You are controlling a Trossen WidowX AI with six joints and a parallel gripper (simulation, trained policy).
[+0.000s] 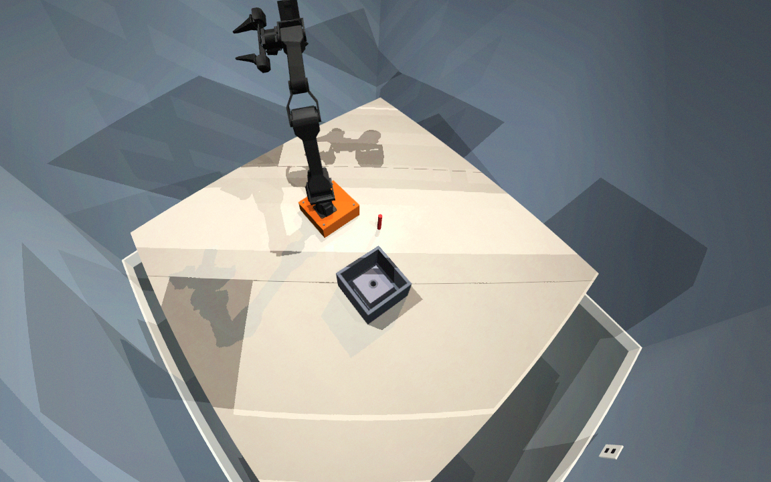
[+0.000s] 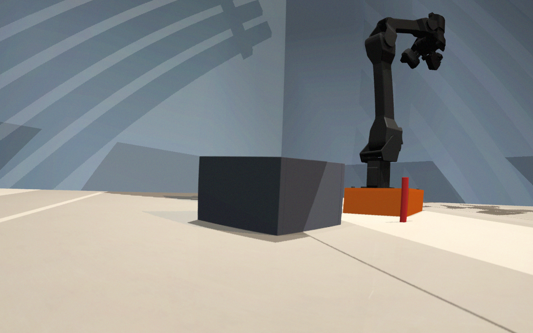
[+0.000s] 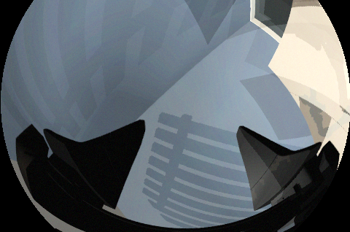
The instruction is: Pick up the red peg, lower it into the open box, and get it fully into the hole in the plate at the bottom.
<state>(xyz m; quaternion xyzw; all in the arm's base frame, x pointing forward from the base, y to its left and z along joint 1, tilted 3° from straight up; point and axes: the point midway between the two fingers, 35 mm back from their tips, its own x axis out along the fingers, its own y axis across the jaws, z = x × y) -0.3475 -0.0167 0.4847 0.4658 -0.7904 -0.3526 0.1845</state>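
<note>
The red peg (image 1: 379, 222) (image 2: 404, 200) stands upright on the table, beside the arm's orange base. The dark open box (image 1: 353, 298) (image 2: 239, 192) stands on the table near the peg. On its bottom lies a light plate (image 1: 365, 292) with a round hole (image 1: 373, 283), seen in the top view; the exterior view shows only the box's outer walls. My gripper (image 1: 235, 45) (image 3: 193, 129) is open and empty, with its fingers wide apart. It is high up, far from the peg and the box. The peg and box are not in the wrist view.
The orange base (image 1: 340, 209) (image 2: 372, 201) of the arm stands on the table (image 1: 316, 371) (image 2: 136, 281), close to the peg. The box's walls rise around the plate. The table's edge and the wall show in the wrist view.
</note>
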